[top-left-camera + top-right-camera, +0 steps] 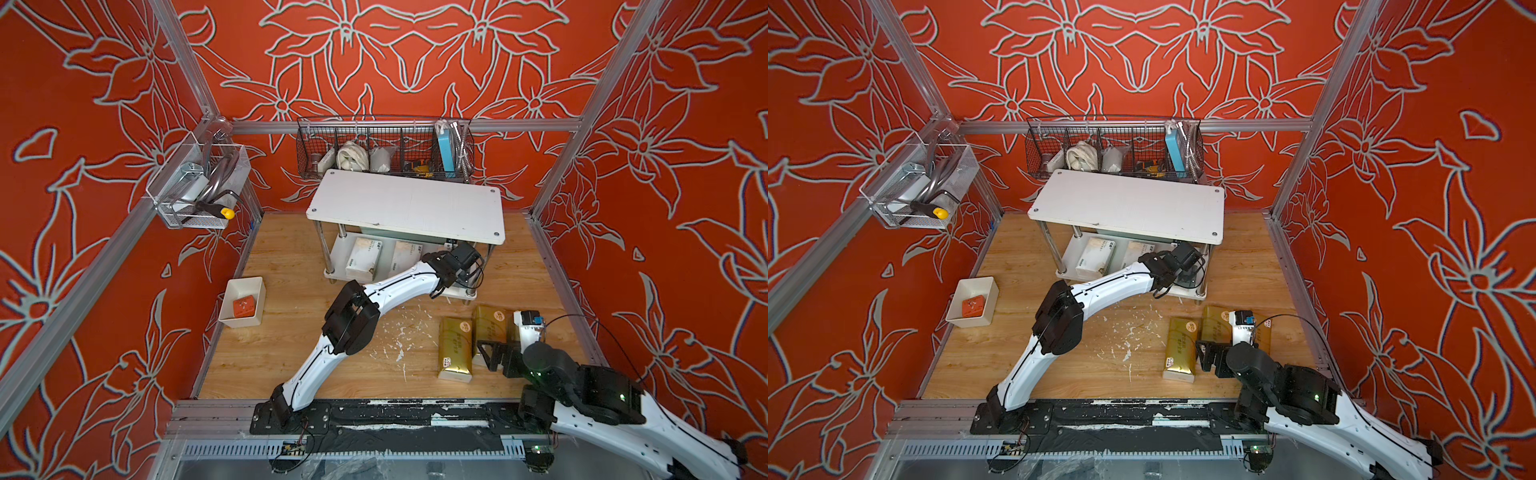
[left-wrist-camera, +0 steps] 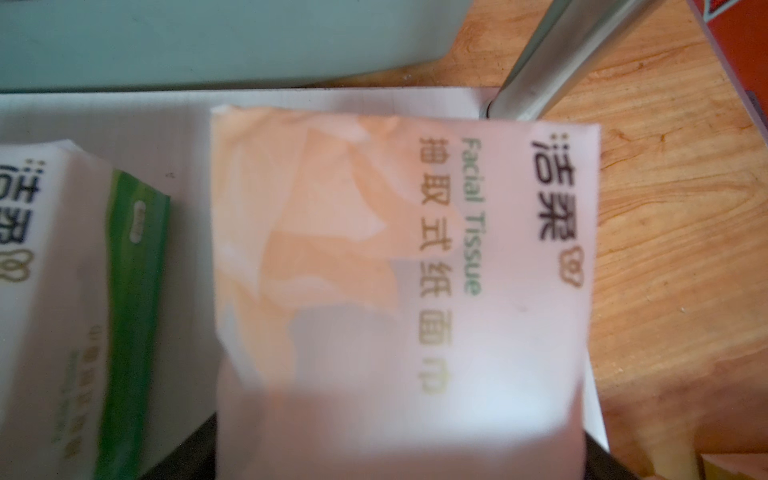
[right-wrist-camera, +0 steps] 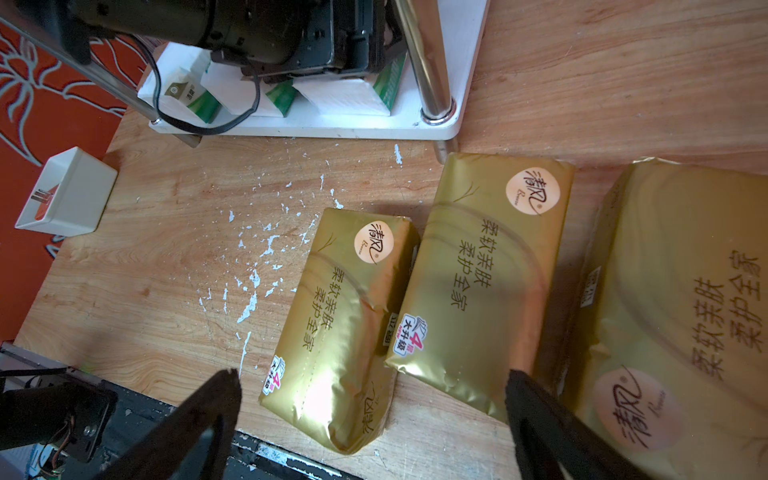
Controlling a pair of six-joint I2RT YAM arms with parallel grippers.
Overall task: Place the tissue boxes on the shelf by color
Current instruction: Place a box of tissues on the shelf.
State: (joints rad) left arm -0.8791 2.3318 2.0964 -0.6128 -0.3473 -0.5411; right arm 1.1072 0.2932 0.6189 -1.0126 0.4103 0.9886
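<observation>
The shelf (image 1: 407, 203) stands at the back, and its top board is bare. On its lower tier (image 3: 332, 129) lie white tissue boxes with green print (image 1: 363, 257) (image 1: 407, 253). My left gripper (image 1: 460, 257) reaches in under the top board at the tier's right end. A third white box (image 2: 395, 270) fills the left wrist view and hides the jaws. Three gold tissue boxes (image 3: 345, 324) (image 3: 482, 274) (image 3: 685, 311) lie side by side on the wooden floor. My right gripper (image 3: 374, 399) hangs open above their near ends and holds nothing.
A white bin (image 1: 232, 316) with an orange block sits at the left. A black wire basket (image 1: 382, 149) hangs behind the shelf, and a clear bin (image 1: 195, 187) is on the left wall. White flecks (image 1: 399, 332) dot the floor. A chrome leg (image 3: 428, 75) stands near the gold boxes.
</observation>
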